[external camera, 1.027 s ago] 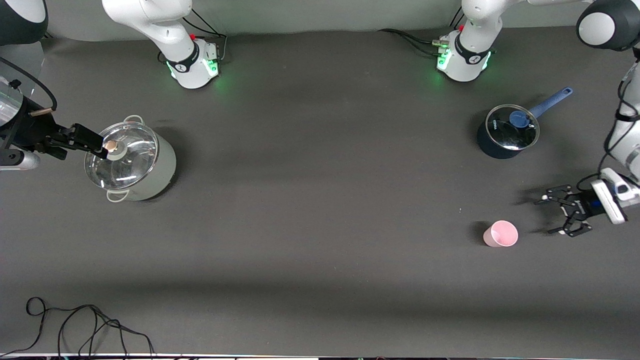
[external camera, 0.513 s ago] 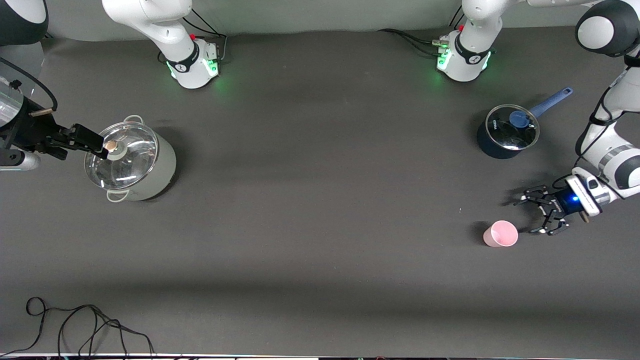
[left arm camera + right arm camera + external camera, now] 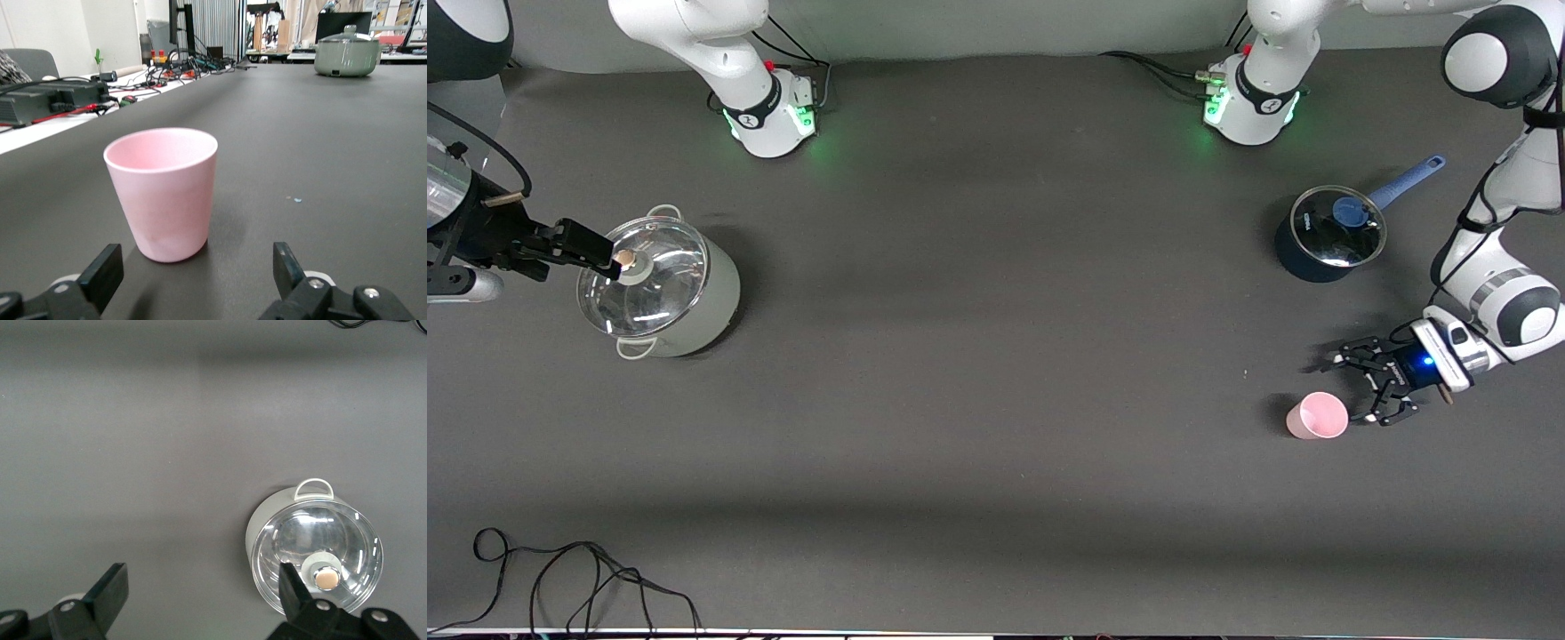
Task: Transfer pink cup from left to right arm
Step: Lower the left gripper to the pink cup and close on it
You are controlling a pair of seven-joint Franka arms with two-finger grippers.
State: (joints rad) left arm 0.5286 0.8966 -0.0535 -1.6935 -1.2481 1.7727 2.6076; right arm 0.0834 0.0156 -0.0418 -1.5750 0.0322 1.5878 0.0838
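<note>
The pink cup (image 3: pixel 1317 415) stands upright and mouth-up on the dark table (image 3: pixel 996 400), toward the left arm's end and nearer to the front camera than the dark blue saucepan (image 3: pixel 1327 233), which carries a glass lid with a blue knob. The left pincer (image 3: pixel 1362 388) sits low just beside the cup, its 2 fingers spread wide and gripping nothing; in the left wrist view the cup (image 3: pixel 162 192) stands between the 2 black fingertips (image 3: pixel 101 275) without touching either. At the right arm's end of the table sits a pale green pot (image 3: pixel 663 286) with a glass lid and 2 loop handles. The right pincer (image 3: pixel 596 253) waits in the air over the edge of that pot, near the lid knob, fingers wide apart and empty; its wrist view looks straight down on the pot (image 3: pixel 313 553). A black cable (image 3: pixel 569 578) lies loose near the front camera's edge of the table.
</note>
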